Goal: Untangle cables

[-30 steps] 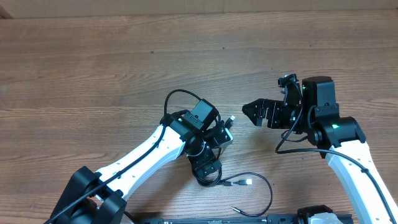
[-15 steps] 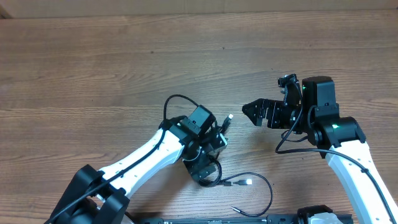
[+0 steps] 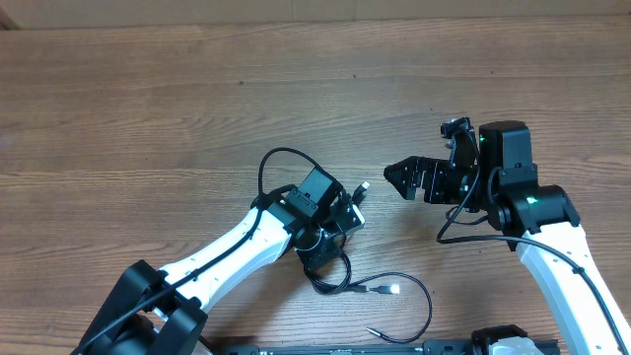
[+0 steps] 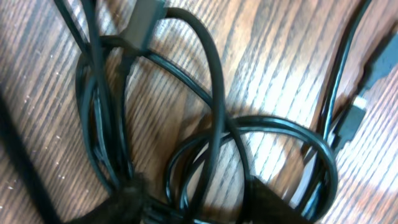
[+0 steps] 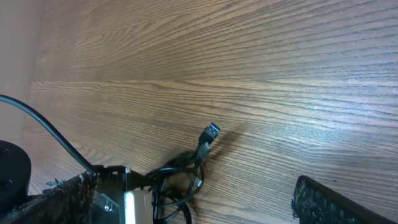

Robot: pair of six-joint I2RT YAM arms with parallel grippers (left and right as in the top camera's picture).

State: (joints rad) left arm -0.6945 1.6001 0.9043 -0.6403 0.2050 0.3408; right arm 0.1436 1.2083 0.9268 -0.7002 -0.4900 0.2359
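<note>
The cables lie as a black tangle near the table's front, with one plug sticking out toward the right. My left gripper is down on the tangle. In the left wrist view the looped cables fill the frame, and my left gripper has several strands between its two dark fingers. Wood still shows between those strands, so a firm pinch is unclear. My right gripper hovers open to the right of the tangle, holding nothing. From its wrist view the right gripper looks at the cables.
Loose cable ends with small plugs and a thin tip trail toward the front edge. The wooden table stretches away behind and to the left. The left arm's own thick wire arcs above its wrist.
The left gripper's jaws have narrowed from wide open to part closed around cable strands, and its wrist has shifted slightly. The right arm has not moved.
</note>
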